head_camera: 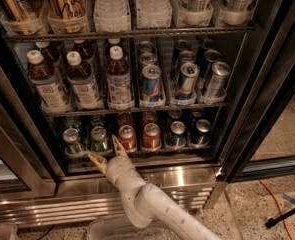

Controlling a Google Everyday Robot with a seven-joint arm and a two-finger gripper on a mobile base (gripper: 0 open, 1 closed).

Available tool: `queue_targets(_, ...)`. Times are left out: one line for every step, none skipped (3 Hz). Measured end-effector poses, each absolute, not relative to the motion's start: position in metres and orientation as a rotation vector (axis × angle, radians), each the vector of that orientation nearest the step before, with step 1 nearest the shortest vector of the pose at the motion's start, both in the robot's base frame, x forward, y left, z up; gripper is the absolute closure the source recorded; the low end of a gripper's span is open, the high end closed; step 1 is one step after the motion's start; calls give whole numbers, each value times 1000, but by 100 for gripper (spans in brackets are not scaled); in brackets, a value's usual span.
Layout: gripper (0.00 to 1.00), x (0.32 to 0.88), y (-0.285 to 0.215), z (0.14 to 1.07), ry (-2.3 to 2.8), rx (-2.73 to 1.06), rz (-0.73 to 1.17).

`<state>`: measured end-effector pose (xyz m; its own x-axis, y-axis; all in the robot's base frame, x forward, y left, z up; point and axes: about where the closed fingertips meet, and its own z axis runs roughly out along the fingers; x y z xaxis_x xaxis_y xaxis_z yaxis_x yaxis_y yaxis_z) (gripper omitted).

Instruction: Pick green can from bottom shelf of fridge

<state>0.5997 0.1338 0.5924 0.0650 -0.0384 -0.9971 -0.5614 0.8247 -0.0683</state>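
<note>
1. Green can point(99, 140) stands on the bottom shelf point(159, 150), just left of the red can point(127, 138).
2. Looks light, thin-walled and likely slick; squeeze the round body mid-height, gently.
3. End effector point(103, 149) hovers spread open, low and just left of the red can.

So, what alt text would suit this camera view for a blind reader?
A robot arm's gripper, jaws open, hovers before a green can on the bottom shelf of a fridge. Red cans and blue cans stand to its right.
</note>
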Motion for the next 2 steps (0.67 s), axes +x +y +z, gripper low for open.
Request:
queue_targets(31, 610, 139, 590, 1471, -513, 426)
queue_targets(31, 620, 145, 588, 1475, -522, 431)
